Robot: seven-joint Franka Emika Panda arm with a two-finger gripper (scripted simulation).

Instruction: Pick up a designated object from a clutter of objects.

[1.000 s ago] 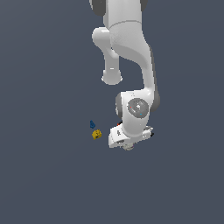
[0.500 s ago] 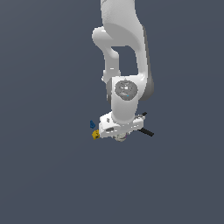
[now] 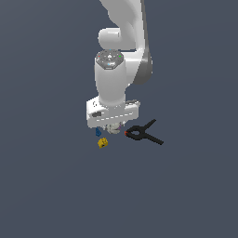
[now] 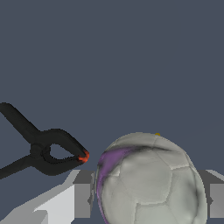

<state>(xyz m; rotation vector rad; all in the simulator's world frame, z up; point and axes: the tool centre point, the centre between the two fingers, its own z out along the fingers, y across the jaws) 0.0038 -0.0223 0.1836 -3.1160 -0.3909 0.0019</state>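
Note:
The whitish-grey ball (image 4: 148, 179) with a purplish mark fills the space between my fingers in the wrist view. My gripper (image 4: 148, 200) is closed on the ball, with one finger (image 4: 83, 199) on each side of it. In the exterior view the hand (image 3: 111, 126) is raised above the floor and hides most of the ball. The black clamp (image 3: 144, 133) with a red tip lies just to the exterior view's right of the hand and also shows in the wrist view (image 4: 43, 153).
The yellow dotted cube (image 3: 102, 142) and the tiny blue piece (image 3: 98, 132) lie just below the left part of the hand in the exterior view. The dark grey floor spreads around them.
The arm has swung towards the exterior view's left and turned, uncovering the clamp. The hand now carries the ball, which has moved along with it.

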